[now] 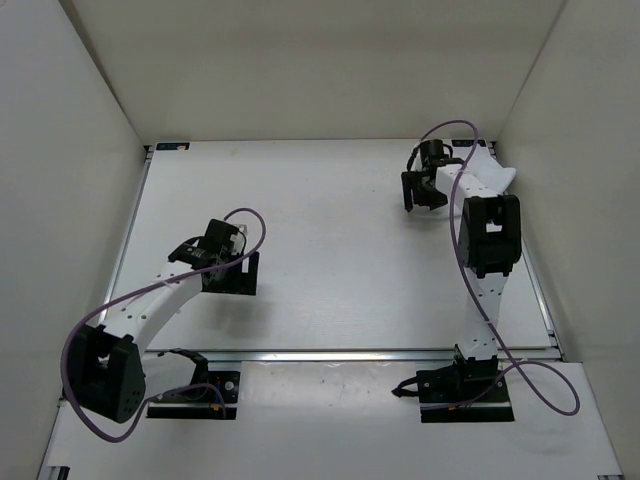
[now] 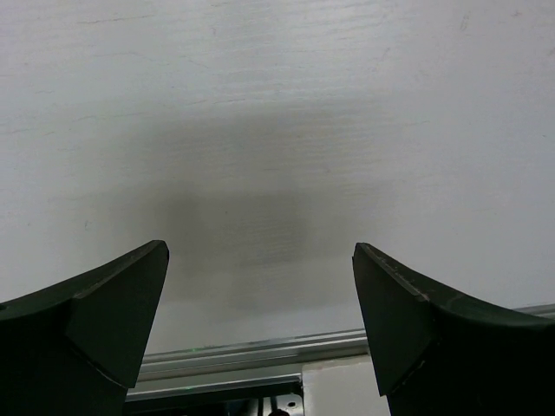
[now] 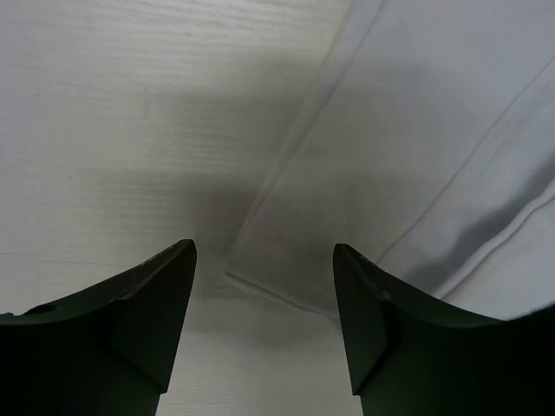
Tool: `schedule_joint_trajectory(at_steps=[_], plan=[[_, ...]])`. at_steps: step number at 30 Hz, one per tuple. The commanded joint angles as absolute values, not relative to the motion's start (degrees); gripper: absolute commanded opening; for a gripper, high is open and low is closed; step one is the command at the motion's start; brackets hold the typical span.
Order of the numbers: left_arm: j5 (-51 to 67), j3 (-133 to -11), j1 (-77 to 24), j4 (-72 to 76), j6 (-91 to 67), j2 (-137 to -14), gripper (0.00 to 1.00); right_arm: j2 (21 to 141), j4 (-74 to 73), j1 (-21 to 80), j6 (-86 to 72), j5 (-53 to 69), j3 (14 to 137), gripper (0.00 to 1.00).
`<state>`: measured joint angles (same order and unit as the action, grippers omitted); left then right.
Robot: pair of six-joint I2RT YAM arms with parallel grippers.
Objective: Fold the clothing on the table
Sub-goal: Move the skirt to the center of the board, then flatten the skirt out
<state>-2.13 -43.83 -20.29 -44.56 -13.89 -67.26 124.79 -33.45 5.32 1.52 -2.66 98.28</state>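
The clothing (image 3: 408, 147) is a white fabric piece lying flat on the table (image 1: 330, 250) at the far right; in the top view only a patch of the clothing (image 1: 500, 174) shows beside the right arm. My right gripper (image 3: 264, 247) hangs open just above its near hemmed corner, the fingers (image 3: 147, 321) straddling that corner without touching it. In the top view the right gripper (image 1: 424, 203) sits at the cloth's left edge. My left gripper (image 2: 260, 247) is wide open over bare table, far from the cloth. The left gripper (image 1: 228, 280) is at the middle left.
A metal rail (image 2: 260, 351) runs along the table's near edge, just below the left gripper. White walls (image 1: 60, 150) close in the table on the left, back and right. The clothing lies close to the right wall.
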Motion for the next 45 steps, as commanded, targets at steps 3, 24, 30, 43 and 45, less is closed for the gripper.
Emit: schedule_joint_trajectory(at_steps=[3,24,30,43,45], plan=[[-4.48,-44.65,-19.86,-45.17,-15.21,-70.22,0.99,123.58,-37.62,4.22,-1.56,-4.22,96.69,0.60],[10.18,-43.86,-18.54,-35.44,-15.27,-61.69,0.41,82.40,-22.25,34.10,-20.28,18.11,38.10,0.00],[16.79,-45.08,-22.23,-25.58,-28.02,-72.39,0.56,67.68,-23.72,30.24,-23.20,17.41,29.18,0.00],[20.65,-34.64,-27.94,-22.24,-41.39,-69.43,0.53,72.42,-23.64,31.02,-20.91,15.29,32.43,0.00],[20.13,-35.68,-29.79,-22.41,-40.87,-71.18,0.53,72.25,-22.68,31.03,-21.18,15.91,31.82,0.00]])
